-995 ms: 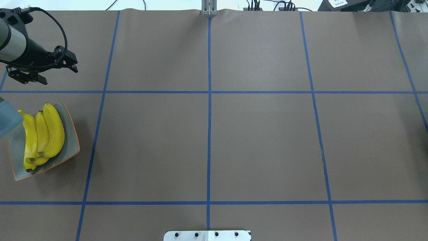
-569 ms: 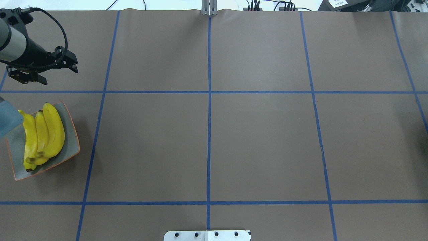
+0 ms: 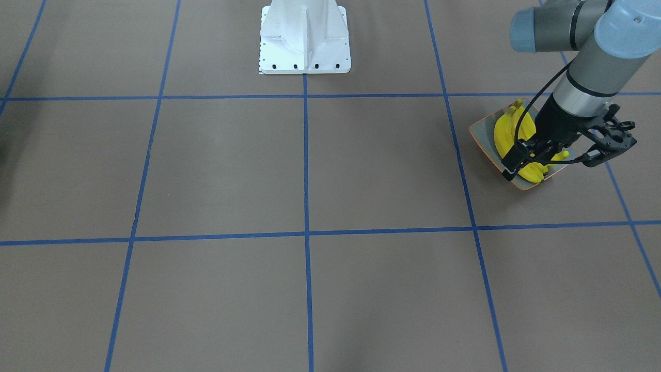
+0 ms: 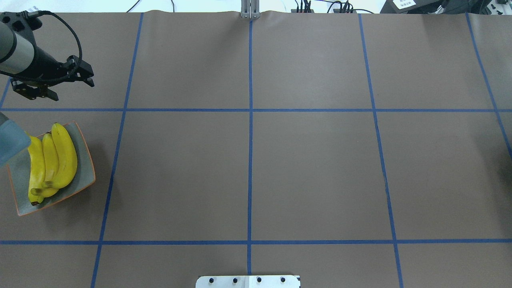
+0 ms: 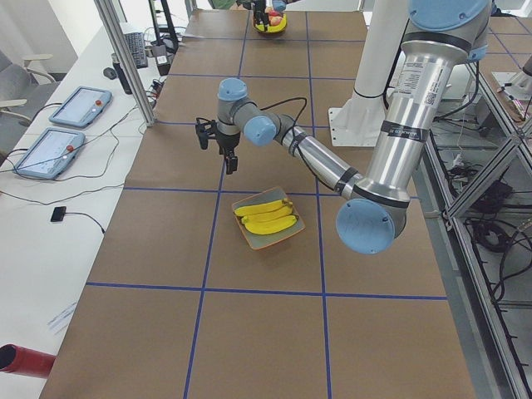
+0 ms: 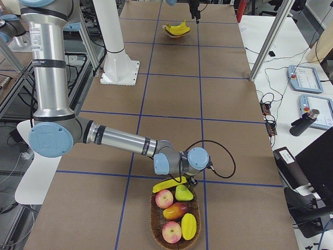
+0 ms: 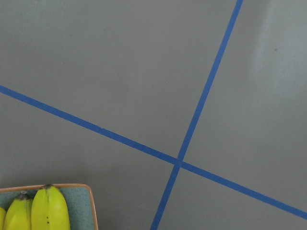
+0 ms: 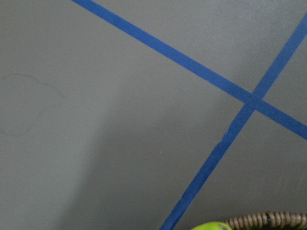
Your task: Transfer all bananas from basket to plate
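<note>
**Operator:** Where are the bananas now?

**Helper:** Three bananas (image 4: 52,164) lie side by side on the plate (image 4: 84,176), at the left end of the desk (image 4: 248,160). A fourth banana (image 6: 169,184) lies in the basket (image 6: 154,216) at the right end, on top of the other fruit (image 6: 171,211).

**Operator:** And the pincers?

**Helper:** Your left pincer (image 4: 73,91) hangs with its fingers apart and holds nothing, just beyond the plate. The right pincer (image 6: 188,178) is low over the fourth banana. I cannot tell if it is apart or together.

**Operator:** How do I make this pick well?

**Helper:** I think you should take the banana across its middle, not at a tip. Lift it straight up until it clears the basket rim, so that you drag no other fruit with it. The plate is well apart, so plan the carry.

**Operator:** What is hidden?

**Helper:** The front camera does not show you the right fingers. The right wrist view gives only a piece of the basket rim and the tip of a fruit. The overhead view cuts off the basket, and the left arm (image 4: 12,138) covers one corner of the plate.
</note>
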Available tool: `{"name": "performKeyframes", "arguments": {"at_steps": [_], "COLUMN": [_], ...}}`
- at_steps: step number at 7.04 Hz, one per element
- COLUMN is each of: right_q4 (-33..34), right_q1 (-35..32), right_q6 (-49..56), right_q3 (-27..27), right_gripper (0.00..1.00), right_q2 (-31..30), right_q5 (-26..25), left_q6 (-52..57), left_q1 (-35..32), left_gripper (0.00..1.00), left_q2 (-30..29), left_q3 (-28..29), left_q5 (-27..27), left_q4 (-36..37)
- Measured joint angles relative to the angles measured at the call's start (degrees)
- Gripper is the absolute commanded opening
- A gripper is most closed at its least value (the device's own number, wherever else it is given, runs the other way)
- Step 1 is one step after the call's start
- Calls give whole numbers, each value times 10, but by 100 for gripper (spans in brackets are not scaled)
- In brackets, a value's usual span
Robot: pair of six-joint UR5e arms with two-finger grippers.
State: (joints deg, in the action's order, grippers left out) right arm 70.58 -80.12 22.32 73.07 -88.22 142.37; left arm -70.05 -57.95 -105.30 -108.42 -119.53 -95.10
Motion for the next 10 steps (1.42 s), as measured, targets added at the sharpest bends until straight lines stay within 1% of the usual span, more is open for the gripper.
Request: {"name": "performKeyframes", "arguments": {"at_steps": [1,2,4,10], "right_q4": [1,3,12,18], "right_q1": [3,8,13,12], "right_q6": [0,-1,-1,1], "right_q3": [-1,-2,-4,-4], "right_gripper": [84,82,81,82], "right_q2": [0,0,2,-1], "right_q5": [1,1,1,0], "left_q6": [0,-1,-1,-1], "left_q1": [0,0,0,0], "left_gripper": [100,100,100,100], "left_q2": [0,0,0,0], "left_q3": [2,2,2,2], "left_q5": [0,0,0,-1], "left_q4": [-2,-2,-3,-4]}}
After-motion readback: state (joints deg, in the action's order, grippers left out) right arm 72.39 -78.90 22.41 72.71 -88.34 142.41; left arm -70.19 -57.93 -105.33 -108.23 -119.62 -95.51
